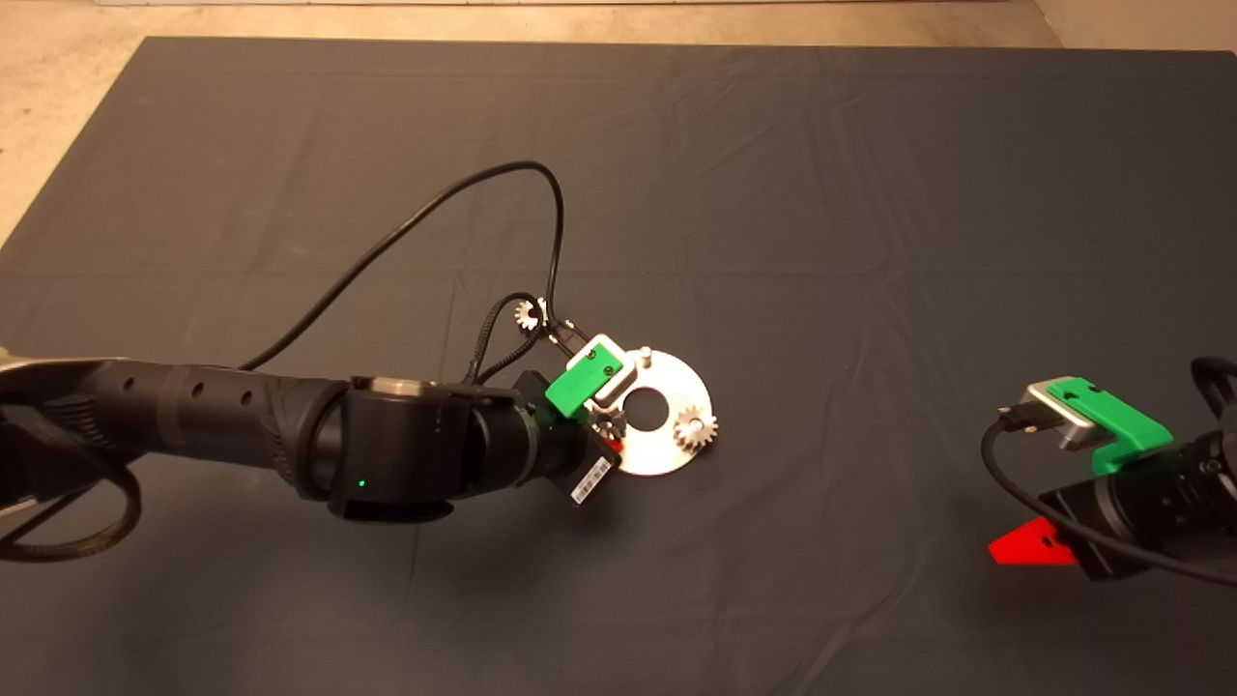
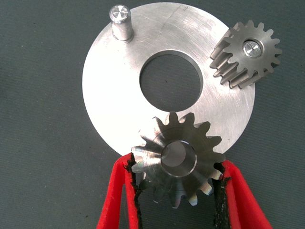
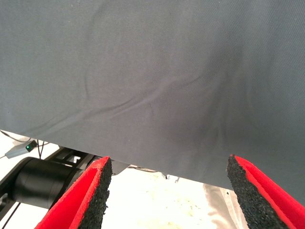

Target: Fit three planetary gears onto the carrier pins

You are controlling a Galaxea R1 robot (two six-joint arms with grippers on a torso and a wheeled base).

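Between left gripper point(image 2: 178, 186) pads, clamped planetary gear point(image 2: 178, 160), over plate point(image 2: 109, 105) edge

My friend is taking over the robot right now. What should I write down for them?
Left gripper: shut on a gear, holding it over the plate's edge; whether it is on a pin yet cannot be seen.
Right gripper: open, parked at the mat's right edge.
Done: one gear sits on its pin.
Left: seat the held gear, then put the third gear, lying on the mat beyond the plate, onto the bare pin.
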